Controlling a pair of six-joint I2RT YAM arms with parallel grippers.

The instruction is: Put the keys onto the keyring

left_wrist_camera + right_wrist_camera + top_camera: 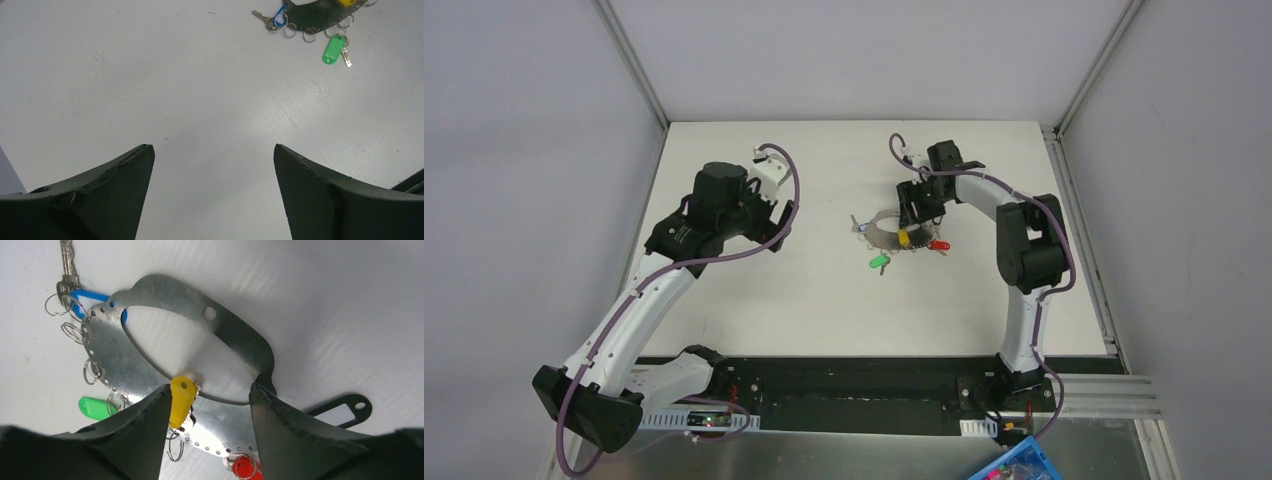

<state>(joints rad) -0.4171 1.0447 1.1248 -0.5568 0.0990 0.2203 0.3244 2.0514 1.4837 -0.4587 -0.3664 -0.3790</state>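
The right gripper (209,387), jaws apart and pinching nothing over the flat grey metal oval keyring plate (235,340) at frame centre, should finish opening and draw back, leaving the yellow plastic-headed key (181,399) at its lower-left finger (145,427) where it lies.

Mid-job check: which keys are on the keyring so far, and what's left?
Looks done: the blue key, green key and yellow key each seem linked to the edge of the metal plate. In hand: the right gripper stands open around the yellow key, which lies on the plate, not gripped. Left: perhaps the red key, whose link I cannot make out. The left gripper is open and empty.
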